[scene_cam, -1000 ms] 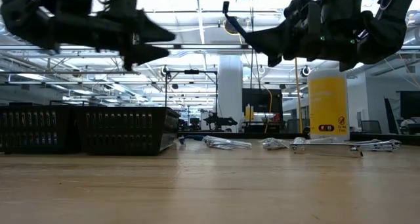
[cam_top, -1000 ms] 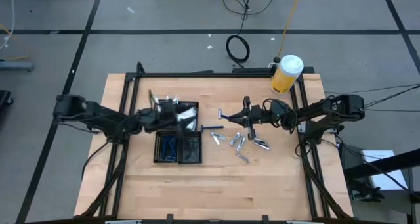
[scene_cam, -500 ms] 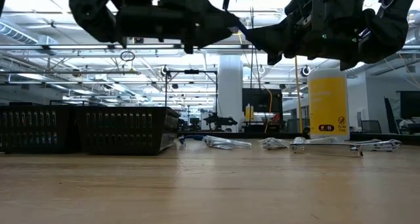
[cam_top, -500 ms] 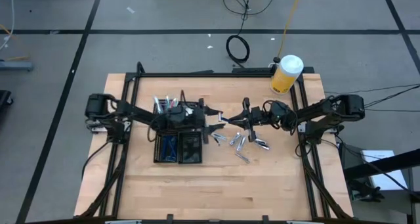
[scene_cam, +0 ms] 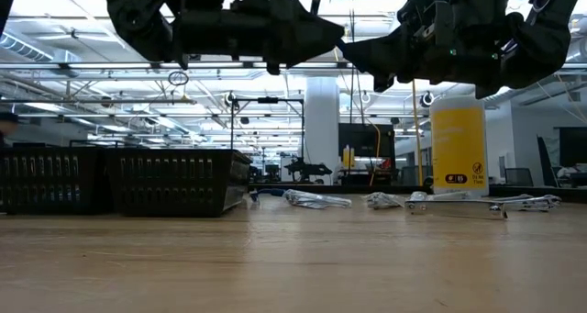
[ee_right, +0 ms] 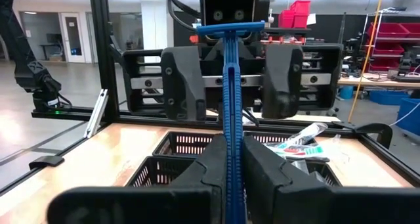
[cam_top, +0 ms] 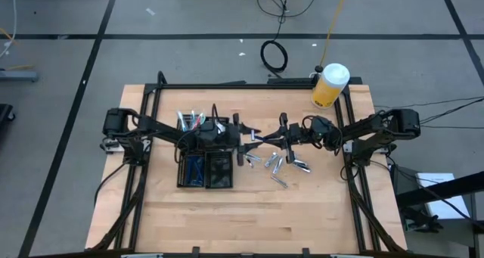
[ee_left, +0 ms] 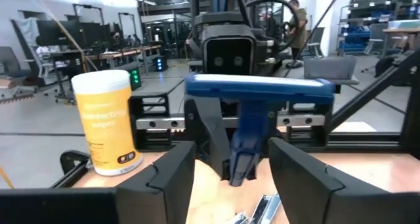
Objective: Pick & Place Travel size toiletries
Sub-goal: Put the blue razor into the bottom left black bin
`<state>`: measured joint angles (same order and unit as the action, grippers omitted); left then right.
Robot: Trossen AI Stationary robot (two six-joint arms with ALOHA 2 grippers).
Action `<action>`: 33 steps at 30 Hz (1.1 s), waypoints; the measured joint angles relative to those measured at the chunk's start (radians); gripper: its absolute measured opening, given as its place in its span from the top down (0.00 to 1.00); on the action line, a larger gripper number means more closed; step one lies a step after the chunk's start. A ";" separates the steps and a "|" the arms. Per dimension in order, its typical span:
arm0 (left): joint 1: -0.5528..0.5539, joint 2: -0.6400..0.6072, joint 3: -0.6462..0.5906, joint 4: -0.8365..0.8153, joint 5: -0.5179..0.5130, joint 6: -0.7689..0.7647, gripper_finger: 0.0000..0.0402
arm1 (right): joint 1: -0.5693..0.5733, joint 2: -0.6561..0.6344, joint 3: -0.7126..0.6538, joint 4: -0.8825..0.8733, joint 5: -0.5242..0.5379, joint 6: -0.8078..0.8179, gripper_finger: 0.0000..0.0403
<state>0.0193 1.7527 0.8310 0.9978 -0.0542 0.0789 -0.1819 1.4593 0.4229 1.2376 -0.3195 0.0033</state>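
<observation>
My right gripper (cam_top: 278, 137) is shut on a blue razor (ee_right: 229, 86) above the table's middle. The razor's head (ee_left: 257, 86) points toward my left arm. My left gripper (cam_top: 248, 139) is open, and its fingers (ee_right: 184, 83) stand on either side of the razor's head end, apart from it. A black four-compartment tray (cam_top: 204, 167) lies under my left arm, with sticks and packets (cam_top: 193, 120) in its far compartments. Several silvery packets and tubes (cam_top: 277, 166) lie loose on the table below the grippers. My right gripper pinches the razor's handle (ee_right: 229, 135) between its two fingers. The fingers come level from the table's right side and lie along the handle. The razor sticks out past the fingertips, lifted clear of the table, its head crosswise at the free end.
A big yellow jar with a white lid (cam_top: 330, 85) stands at the table's far right corner. A black frame (cam_top: 249, 85) runs around the table's edges. Bare wood lies on the near half of the table (cam_top: 249, 212).
My left gripper has gone from above the tray toward the table's right, up to the razor in my right gripper, and its open fingers now stand around the razor's head end. My right gripper and the razor have kept still.
</observation>
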 joint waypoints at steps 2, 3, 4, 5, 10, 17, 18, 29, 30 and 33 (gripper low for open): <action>0.000 0.000 0.000 0.000 0.010 0.006 0.56 | 0.000 0.000 0.000 0.000 0.000 0.000 0.95; 0.000 0.000 0.000 0.000 0.011 0.006 0.58 | 0.000 0.000 0.000 -0.001 0.000 0.000 0.95; 0.000 0.000 0.000 0.000 0.011 0.006 0.59 | 0.000 0.000 0.000 -0.001 0.000 0.000 0.95; 0.000 0.000 0.000 0.000 0.011 0.006 0.61 | 0.000 0.000 0.000 -0.001 0.000 0.000 0.95; 0.000 0.000 0.000 0.000 0.011 0.011 0.69 | 0.000 0.000 0.000 -0.001 0.000 0.000 0.95; 0.000 0.000 0.000 0.000 0.011 0.018 0.77 | 0.000 0.000 0.000 -0.022 0.000 -0.015 0.95; 0.000 0.000 0.000 0.000 0.011 0.018 0.77 | 0.000 0.000 0.000 -0.023 0.001 -0.015 0.95; 0.000 0.000 0.000 0.000 0.011 0.022 0.77 | 0.000 0.000 0.000 -0.024 0.001 -0.015 0.95; 0.000 -0.001 0.000 0.000 0.011 0.022 0.77 | 0.000 0.000 0.000 -0.024 0.002 -0.015 0.95; 0.000 -0.001 0.000 0.000 0.011 0.022 0.77 | 0.000 0.000 0.000 -0.024 0.002 -0.015 0.95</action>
<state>0.0193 1.7519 0.8307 0.9974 -0.0433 0.1005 -0.1818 1.4591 0.4229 1.2140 -0.3180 -0.0119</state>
